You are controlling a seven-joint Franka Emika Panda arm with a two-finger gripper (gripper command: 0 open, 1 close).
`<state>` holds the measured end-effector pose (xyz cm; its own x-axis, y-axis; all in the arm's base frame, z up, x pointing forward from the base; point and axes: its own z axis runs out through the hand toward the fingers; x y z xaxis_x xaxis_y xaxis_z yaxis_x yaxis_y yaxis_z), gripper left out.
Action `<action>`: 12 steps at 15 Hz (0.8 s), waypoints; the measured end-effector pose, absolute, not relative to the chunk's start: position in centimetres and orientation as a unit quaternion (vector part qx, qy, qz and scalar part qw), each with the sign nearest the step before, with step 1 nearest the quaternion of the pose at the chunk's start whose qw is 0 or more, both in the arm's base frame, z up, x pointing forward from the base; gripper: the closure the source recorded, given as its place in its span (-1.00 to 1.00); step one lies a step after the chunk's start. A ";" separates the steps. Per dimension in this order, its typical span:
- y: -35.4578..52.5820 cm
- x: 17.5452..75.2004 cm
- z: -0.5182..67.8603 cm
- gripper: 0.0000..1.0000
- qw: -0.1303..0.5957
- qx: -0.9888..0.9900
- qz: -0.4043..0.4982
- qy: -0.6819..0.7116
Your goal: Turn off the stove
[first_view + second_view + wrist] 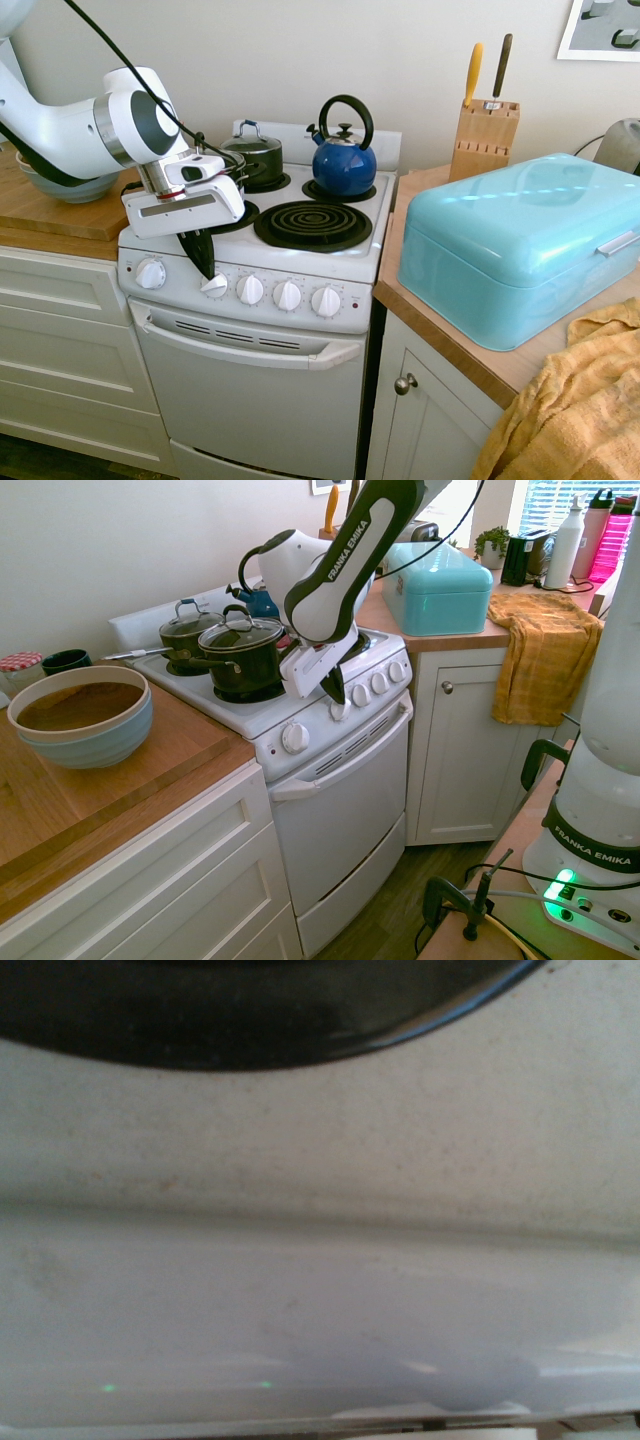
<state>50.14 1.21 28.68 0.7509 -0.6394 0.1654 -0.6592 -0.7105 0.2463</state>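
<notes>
The stove [250,400] is a narrow white range with black coil burners and a row of round white knobs on its front panel. My gripper [207,272] points down at the second knob from the left [215,287]. Its dark fingers are shut together on the top of that knob. In the second exterior view the gripper [335,694] meets the same knob [340,711] on the stove [340,810]. The wrist view shows only the stove's white top [320,1160] and a dark burner rim [200,1020], both blurred.
A blue kettle [343,160] and a black lidded pot [258,158] stand on the back burners, and another pot [243,655] sits beside my wrist. A teal bread box [520,245], knife block [484,135] and yellow towel [580,400] lie right; a bowl [82,718] rests left.
</notes>
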 end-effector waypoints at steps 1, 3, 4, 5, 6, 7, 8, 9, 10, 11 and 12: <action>1.1 50.2 28.7 1.00 0.147 0.924 0.034 -0.352; 0.6 50.2 28.7 1.00 0.150 0.923 0.035 -0.353; 0.4 50.2 28.7 1.00 0.151 0.922 0.035 -0.354; 0.2 50.2 28.6 1.00 0.152 0.922 0.033 -0.356; 0.0 50.2 28.4 1.00 0.153 0.921 0.032 -0.357; -0.2 50.1 28.2 1.00 0.154 0.920 0.030 -0.358; -0.3 50.1 28.0 1.00 0.154 0.920 0.027 -0.360; -0.4 50.1 27.8 1.00 0.152 0.919 0.026 -0.363; -0.4 50.1 27.7 1.00 0.148 0.918 0.024 -0.366; -0.5 50.1 27.6 1.00 0.145 0.917 0.024 -0.370; -0.6 50.0 27.4 1.00 0.139 0.916 0.021 -0.376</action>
<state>49.97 -0.60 27.41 0.7171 -0.6821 0.1435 -0.6939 -0.6791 0.2396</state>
